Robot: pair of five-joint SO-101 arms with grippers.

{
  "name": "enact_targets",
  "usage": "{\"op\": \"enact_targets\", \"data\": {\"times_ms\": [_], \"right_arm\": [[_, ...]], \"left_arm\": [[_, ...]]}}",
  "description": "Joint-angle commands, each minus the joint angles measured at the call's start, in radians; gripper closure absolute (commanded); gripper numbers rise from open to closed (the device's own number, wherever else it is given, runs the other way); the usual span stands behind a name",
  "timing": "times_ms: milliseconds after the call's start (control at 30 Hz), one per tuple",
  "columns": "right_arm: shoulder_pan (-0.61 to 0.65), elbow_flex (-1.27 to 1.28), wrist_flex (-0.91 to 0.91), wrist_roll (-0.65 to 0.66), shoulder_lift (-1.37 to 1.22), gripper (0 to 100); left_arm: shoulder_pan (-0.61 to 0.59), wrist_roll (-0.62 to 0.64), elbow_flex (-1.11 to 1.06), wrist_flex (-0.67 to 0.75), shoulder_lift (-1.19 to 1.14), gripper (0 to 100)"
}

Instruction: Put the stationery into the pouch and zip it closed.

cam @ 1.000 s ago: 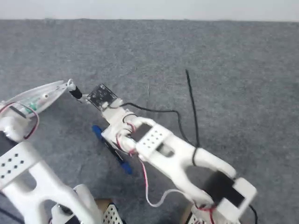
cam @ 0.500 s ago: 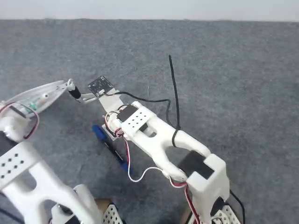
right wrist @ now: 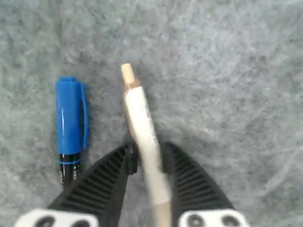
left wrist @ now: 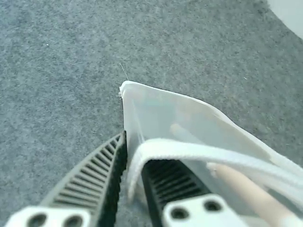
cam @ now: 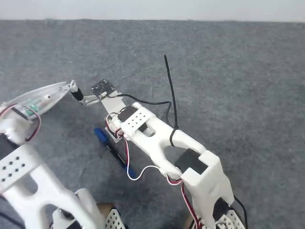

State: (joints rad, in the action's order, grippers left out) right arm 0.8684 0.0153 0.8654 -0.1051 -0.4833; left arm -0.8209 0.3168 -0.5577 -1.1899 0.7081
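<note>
Pen [right wrist: 137,109] sits pinched in right hand [right wrist: 147,148]; left hand [left wrist: 134,152] grips pouch [left wrist: 170,113].

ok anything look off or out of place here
Nothing stands out. The left tool grips the pouch by its zip edge, the right tool holds a white pen, and the blue marker lies flat on the grey mat, not yet in the pouch.

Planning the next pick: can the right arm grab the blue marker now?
Probably not yet: the right gripper is shut on the white pen. The blue marker lies uncovered beside it.
</note>
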Motion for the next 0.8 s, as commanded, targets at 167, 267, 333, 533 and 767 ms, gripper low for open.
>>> {"op": "enact_targets", "data": {"times_ms": [167, 267, 333, 533, 767], "right_arm": [[-0.022, -0.048, 0.122, -0.017, 0.122, 99.2], [-0.042, -0.043, 0.194, -0.017, 0.211, 99.2], [-0.061, -0.043, 0.237, -0.017, 0.269, 99.2], [-0.136, -0.041, 0.346, -0.014, 0.469, 99.2], [-0.228, -0.018, 0.390, -0.018, 0.711, 99.2]], "left_arm": [[0.006, 0.011, 0.010, 0.026, 0.002, 99], [0.006, 0.011, 0.010, 0.026, 0.002, 99], [0.008, 0.011, 0.010, 0.026, 0.002, 99], [0.104, 0.012, 0.027, 0.025, 0.002, 99], [0.292, 0.011, 0.101, -0.034, -0.002, 99]]}}
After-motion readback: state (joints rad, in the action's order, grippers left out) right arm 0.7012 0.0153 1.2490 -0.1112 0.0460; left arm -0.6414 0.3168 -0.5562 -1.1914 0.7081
